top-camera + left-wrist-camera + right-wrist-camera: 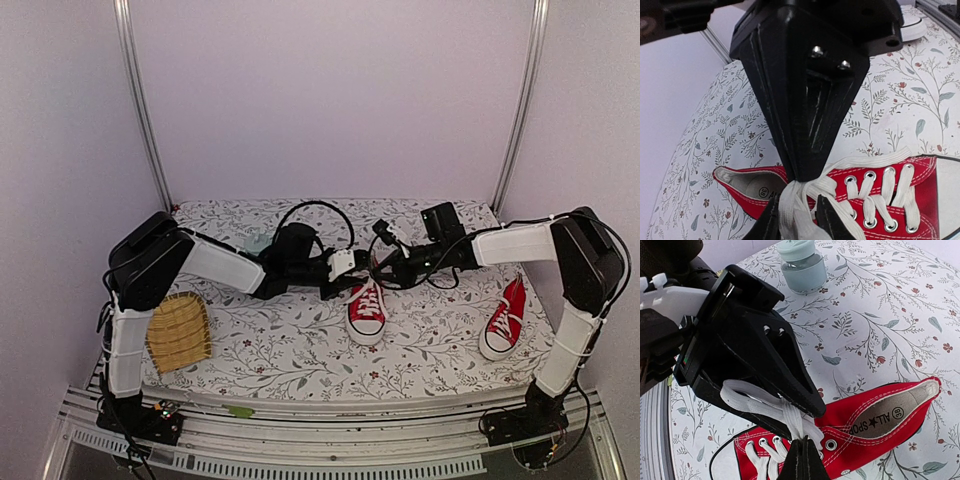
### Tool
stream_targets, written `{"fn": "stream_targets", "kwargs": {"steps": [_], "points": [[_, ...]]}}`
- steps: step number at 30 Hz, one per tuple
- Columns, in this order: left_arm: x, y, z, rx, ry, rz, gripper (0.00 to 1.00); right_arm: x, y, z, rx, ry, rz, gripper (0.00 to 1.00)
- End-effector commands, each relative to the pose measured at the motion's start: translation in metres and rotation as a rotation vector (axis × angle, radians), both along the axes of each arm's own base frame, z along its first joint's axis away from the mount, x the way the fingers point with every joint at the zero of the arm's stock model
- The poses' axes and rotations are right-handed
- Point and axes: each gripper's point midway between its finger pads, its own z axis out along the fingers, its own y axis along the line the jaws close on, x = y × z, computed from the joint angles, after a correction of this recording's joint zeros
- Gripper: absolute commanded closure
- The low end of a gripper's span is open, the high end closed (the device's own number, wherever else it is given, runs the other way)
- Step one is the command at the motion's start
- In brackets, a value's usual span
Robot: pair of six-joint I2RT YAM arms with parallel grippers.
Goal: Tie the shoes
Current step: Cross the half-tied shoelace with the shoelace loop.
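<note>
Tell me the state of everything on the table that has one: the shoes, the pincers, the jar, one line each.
left pincer, part open around the laces
right pincer, shut on the laces
laces, bunched above the tongue, no finished bow
middle shoe, upright on its sole, untied
other shoe, upright, not held; knot too small to judge
jar, upright, lid on
woven mat, lying flat, untouched

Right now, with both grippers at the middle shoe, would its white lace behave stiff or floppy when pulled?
Probably floppy: the lace bends in soft flat loops and bunches at the right gripper. Its flat cloth band likely resists slipping. The shoe looks small and light, so a hard pull may drag it.
</note>
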Motion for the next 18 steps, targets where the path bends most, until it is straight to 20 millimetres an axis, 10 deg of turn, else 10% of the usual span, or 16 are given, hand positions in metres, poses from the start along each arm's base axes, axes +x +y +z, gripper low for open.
{"fn": "stream_targets", "kwargs": {"steps": [1, 18], "points": [[0.006, 0.001, 0.006, -0.025, -0.004, 0.001, 0.75, 0.001, -0.003, 0.009, 0.003, -0.014, 0.0, 0.97], [-0.002, 0.012, 0.012, -0.014, 0.027, 0.002, 0.64, 0.001, 0.007, 0.006, 0.044, 0.039, 0.018, 0.74]]}}
